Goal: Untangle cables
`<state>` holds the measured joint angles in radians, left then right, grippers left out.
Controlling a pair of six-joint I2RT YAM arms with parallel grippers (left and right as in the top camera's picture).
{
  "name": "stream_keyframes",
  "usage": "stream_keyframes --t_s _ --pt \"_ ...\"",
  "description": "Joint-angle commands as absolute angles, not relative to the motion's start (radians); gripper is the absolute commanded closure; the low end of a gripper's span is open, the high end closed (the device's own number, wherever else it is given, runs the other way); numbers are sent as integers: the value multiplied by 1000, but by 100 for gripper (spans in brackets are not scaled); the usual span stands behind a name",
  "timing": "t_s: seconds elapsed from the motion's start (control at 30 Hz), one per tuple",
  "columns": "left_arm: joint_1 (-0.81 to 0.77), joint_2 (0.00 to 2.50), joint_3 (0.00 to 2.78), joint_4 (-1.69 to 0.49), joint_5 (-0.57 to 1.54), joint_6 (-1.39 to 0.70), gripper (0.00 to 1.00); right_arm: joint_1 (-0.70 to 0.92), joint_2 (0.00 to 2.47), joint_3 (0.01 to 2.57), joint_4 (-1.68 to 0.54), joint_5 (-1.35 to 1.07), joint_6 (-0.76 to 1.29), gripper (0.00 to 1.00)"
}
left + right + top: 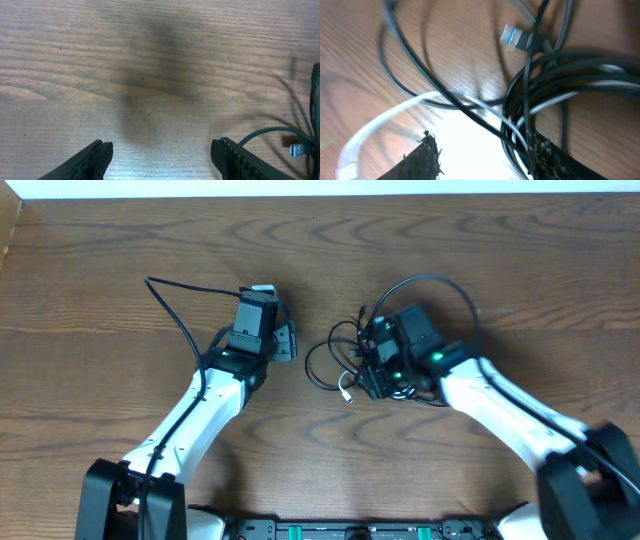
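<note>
The right gripper (485, 162) is held low over the cables (560, 70) with its jaws spread and nothing pinched. Across the gap between the jaws a white cord (385, 120) and one black strand are laid slantwise. The thick bundle of black coils is banked against one fingertip (547, 160) and is stacked outward from it. Just ahead of the gripper a metal plug (516, 38) is seen above the counter (462, 57).

The left gripper (162, 160) is likewise spread and empty, with only bare wood between its jaws. From it the tangle lies off to the right, a little apart, and only a few loops and a plug end are caught at the edge of its view.

The right arm is therefore judged the nearer. A closing there would be expected to catch the slanting strands, not the bundle.
</note>
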<state>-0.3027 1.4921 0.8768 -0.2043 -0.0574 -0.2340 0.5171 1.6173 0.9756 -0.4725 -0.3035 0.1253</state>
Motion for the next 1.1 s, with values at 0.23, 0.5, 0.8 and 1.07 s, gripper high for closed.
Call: stream_keyframes --t_s 0.23,0.5,0.8,1.07 --pt "-297 1475 888 -208 -72 -222 30 356 1418 1031 -692 17 344 27" --pt "-298 1476 888 -223 -72 -222 5 348 1528 1027 -673 29 316 19" --pt "-298 1476 888 -246 -72 -221 5 345 1680 1027 -625 47 284 19" --pt "-298 1476 888 -246 -72 -221 5 346 1801 1027 -566 46 253 33"
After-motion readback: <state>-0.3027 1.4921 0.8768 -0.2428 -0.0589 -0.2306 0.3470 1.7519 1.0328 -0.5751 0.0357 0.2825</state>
